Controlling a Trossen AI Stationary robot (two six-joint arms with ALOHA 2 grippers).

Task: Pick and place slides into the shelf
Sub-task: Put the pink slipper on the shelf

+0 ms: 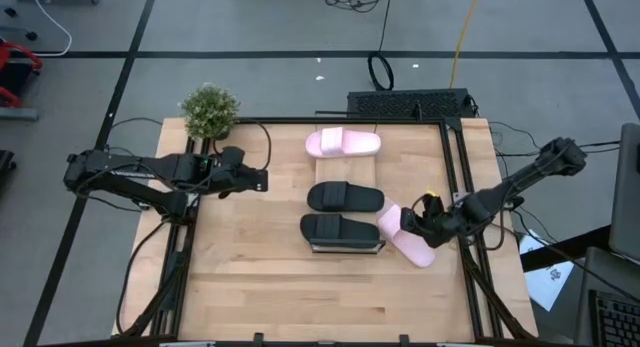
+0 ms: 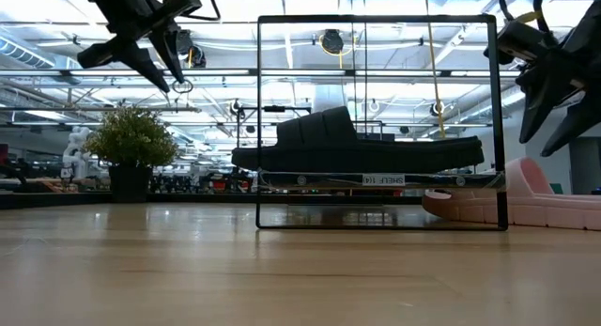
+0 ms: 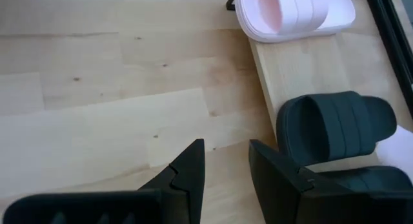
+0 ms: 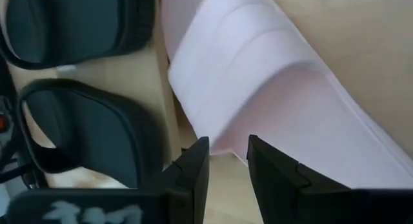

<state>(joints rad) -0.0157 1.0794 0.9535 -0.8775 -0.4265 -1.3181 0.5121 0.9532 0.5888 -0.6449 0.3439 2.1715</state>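
High view: right gripper [image 1: 409, 223] sits over the strap end of a pale pink slide [image 1: 406, 234] lying on the tabletop [image 1: 260, 277] just beside the shelf [image 1: 345, 192]. Whether the fingers touch the slide is not clear from here. Left gripper [image 1: 262, 179] hangs over bare wood well apart from the shelf, on the side toward the potted plant [image 1: 209, 111]. On the shelf: a second pink slide [image 1: 343, 142] at the far end, two black slides [image 1: 345, 197] side by side toward the near end.

Low view: shelf end frame reads as a thin dark rectangle; one black slide shows in profile inside it. A small label under that slide carries the word "SHELF". Pink slide cut off at the picture edge.

Left wrist view: fingers [image 3: 187, 169] slightly apart, a narrow gap between them, nothing in it.

Right wrist view: fingers [image 4: 193, 166] parted by a narrow gap, tips right at the pink strap, empty between. White lettering on the gripper body is blurred, illegible.
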